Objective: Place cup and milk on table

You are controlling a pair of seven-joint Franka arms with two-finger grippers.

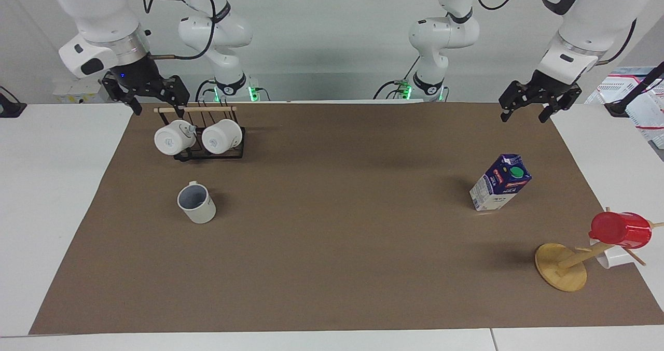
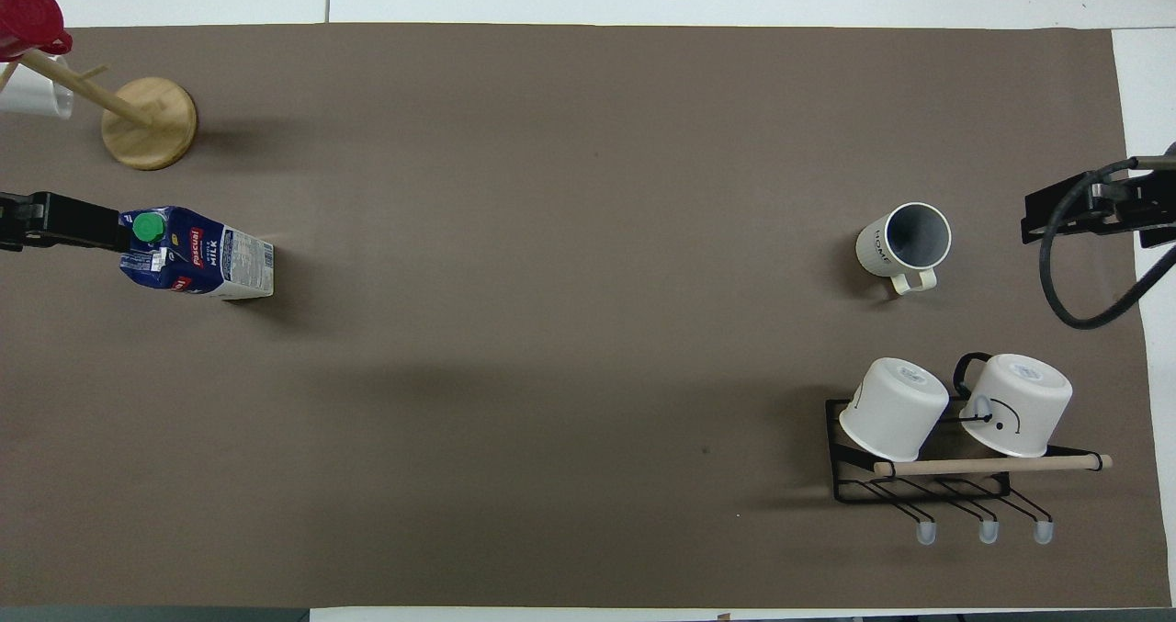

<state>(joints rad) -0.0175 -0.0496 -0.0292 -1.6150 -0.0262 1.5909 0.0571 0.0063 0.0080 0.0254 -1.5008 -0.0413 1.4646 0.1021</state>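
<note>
The cup [image 1: 197,203] [image 2: 905,241], light grey-white with a dark grey inside, stands upright on the brown mat [image 1: 332,247] of the white table [image 1: 52,195], toward the right arm's end. The milk [image 1: 500,182] [image 2: 197,254], a blue and white carton with a green cap, stands upright on the mat toward the left arm's end. My right gripper [image 1: 158,107] hangs open and empty over the mat near the cup. Also open and empty, my left gripper [image 1: 524,113] hangs over the milk. Both grippers show in the overhead view.
A black wire rack [image 1: 207,156] [image 2: 988,464] with two white mugs [image 1: 174,137] lies nearer to the robots than the cup. A wooden mug tree [image 1: 563,265] [image 2: 149,123] carrying a red cup [image 1: 622,229] stands farther from the robots than the milk. My black grippers reach in at both table ends.
</note>
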